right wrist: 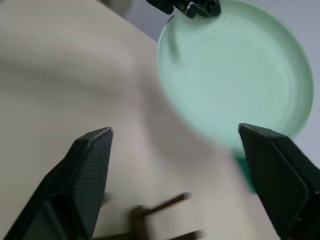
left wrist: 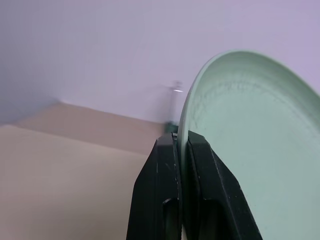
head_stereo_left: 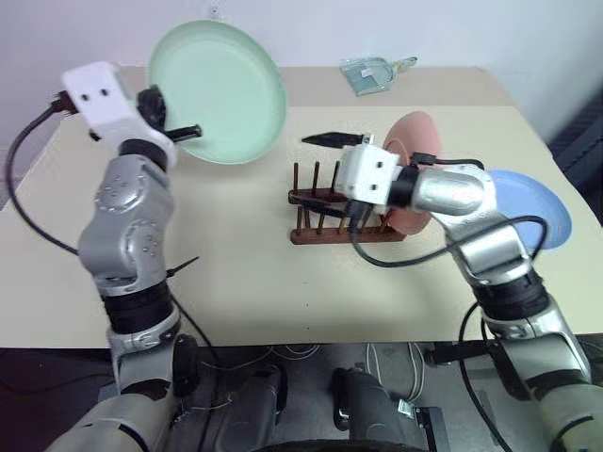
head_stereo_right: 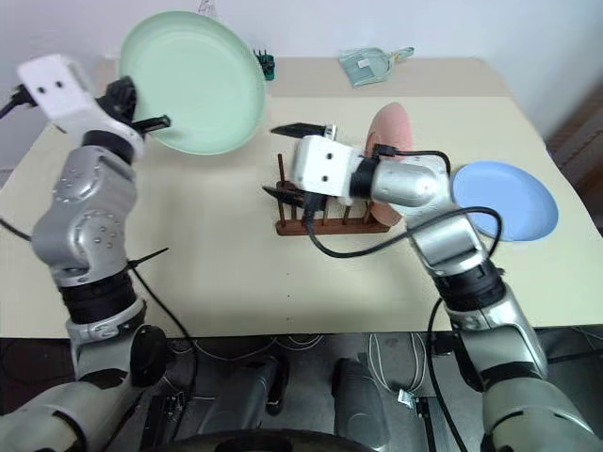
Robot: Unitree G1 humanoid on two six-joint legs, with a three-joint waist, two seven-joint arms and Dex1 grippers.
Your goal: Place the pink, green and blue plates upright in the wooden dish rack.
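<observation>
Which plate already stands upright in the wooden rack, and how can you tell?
The pink plate: it stands on edge among the pegs of the rack. The green plate is held in the air, and the blue plate lies flat.

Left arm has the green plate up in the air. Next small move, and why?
Probably bring the green plate toward the open right gripper above the wooden dish rack. The left gripper pinches its rim high off the table; the pink plate already stands at the rack's right end, with pegs free to its left.
</observation>
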